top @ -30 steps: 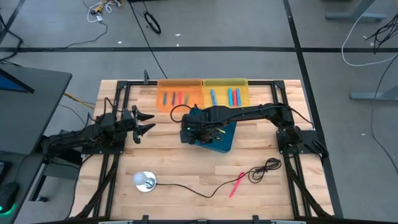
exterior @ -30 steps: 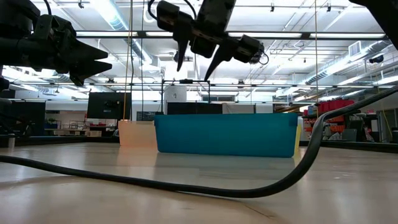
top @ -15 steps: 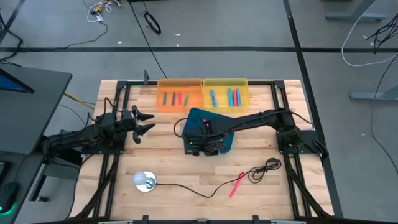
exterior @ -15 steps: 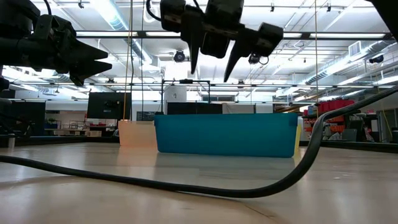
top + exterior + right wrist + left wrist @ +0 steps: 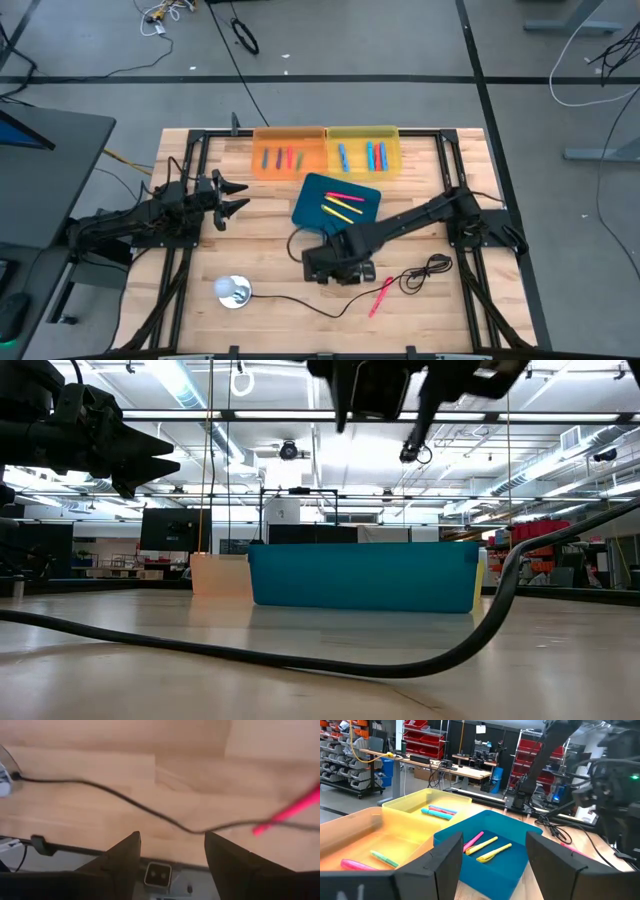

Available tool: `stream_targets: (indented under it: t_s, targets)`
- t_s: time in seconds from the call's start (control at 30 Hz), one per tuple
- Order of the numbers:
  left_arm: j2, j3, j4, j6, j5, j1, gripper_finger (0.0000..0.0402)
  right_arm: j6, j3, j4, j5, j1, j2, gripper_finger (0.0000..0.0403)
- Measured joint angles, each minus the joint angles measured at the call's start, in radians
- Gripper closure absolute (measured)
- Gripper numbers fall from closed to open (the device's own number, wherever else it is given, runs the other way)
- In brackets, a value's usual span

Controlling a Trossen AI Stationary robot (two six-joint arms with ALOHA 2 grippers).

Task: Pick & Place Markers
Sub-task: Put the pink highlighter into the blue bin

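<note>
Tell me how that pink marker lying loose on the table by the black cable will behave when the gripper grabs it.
The pink marker looks thin and straight, so probably stiff and light. Being slim and likely round, it may roll or skid on the smooth wooden table if nudged. It lies against the black cable, which might drag along or tip it as the open right gripper closes.

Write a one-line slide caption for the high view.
Right hand open above the table near a loose pink marker; left hand waits open at the left.

Grey concrete floor (image 5: pixel 90 40) around the pale wooden worktop (image 5: pixel 270 245); red storage shelves (image 5: pixel 422 732) under long bright ceiling lights (image 5: pixel 190 385).
</note>
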Motion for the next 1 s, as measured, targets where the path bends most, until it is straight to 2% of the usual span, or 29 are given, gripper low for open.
stream_targets:
  t_s: [0.43, 0.87, 1.0]
  targets:
    - [0.000, 0.000, 0.000, 0.000, 0.000, 0.000, 0.0179, 0.257, -0.003, 0.004, 0.003, 0.136, 0.000, 0.0184]
    - [0.000, 0.000, 0.000, 0.001, 0.000, 0.000, 0.0179, 0.523, -0.101, 0.005, 0.003, 0.241, 0.000, 0.0184]
    - [0.000, 0.000, 0.000, 0.001, 0.000, 0.000, 0.0179, 0.538, -0.148, 0.006, 0.000, 0.258, 0.000, 0.0184]
